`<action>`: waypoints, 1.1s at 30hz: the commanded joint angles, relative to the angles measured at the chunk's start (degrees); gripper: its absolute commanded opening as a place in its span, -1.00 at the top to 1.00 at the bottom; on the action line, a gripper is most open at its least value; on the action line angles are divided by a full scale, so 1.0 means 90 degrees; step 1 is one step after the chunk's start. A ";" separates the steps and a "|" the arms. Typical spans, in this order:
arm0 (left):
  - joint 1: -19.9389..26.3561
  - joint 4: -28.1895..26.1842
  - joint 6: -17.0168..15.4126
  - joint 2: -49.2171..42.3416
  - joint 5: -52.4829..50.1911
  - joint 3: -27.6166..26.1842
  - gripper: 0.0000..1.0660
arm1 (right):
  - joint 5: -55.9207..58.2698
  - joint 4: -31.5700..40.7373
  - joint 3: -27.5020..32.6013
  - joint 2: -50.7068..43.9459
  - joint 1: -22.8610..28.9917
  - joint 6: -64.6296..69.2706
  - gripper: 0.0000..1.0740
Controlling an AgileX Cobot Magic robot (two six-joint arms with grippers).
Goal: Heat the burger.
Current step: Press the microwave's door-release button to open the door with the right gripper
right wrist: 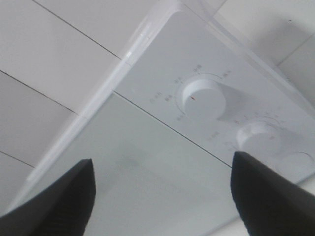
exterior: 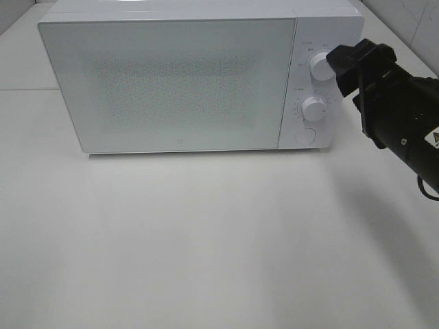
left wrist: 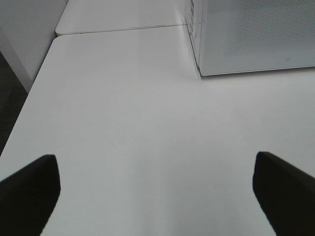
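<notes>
White microwave [exterior: 171, 75] door is sitting shut with the burger out of view, right gripper [exterior: 345, 65] hovering open at the upper knob [exterior: 319, 66], left gripper [left wrist: 157, 194] idling open; centre jaws squarely before pinching and turning.

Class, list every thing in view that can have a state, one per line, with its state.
Microwave door: shut.
Upper knob: not gripped.
Lower knob: untouched.
Left pincer: open, over the table.
Right pincer: open, facing the upper knob.
</notes>
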 commanded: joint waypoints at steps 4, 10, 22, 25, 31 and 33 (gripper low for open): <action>0.0025 -0.0064 -0.0051 -0.0153 -0.0045 0.0032 -0.88 | 0.2897 0.1025 -0.0280 -0.1031 0.0013 -0.3667 -0.38; 0.0025 -0.0064 -0.0051 -0.0153 -0.0045 0.0032 -0.88 | 0.5405 0.2171 -0.0961 -0.1305 0.0006 -0.7270 -0.38; 0.0025 -0.0064 -0.0051 -0.0153 -0.0045 0.0032 -0.88 | 0.7684 0.0847 -0.1948 -0.1286 -0.0089 -0.8282 -0.38; 0.0025 -0.0064 -0.0051 -0.0153 -0.0045 0.0032 -0.88 | 0.8136 -0.0095 -0.2094 -0.1229 -0.0522 -0.7009 -0.38; 0.0025 -0.0064 -0.0051 -0.0153 -0.0045 0.0032 -0.88 | 0.9645 -0.2114 -0.2521 -0.0993 -0.1668 -0.4425 -0.39; 0.0025 -0.0064 -0.0051 -0.0153 -0.0045 0.0032 -0.88 | 1.0008 -0.2502 -0.2623 -0.0974 -0.2024 -0.3571 -0.46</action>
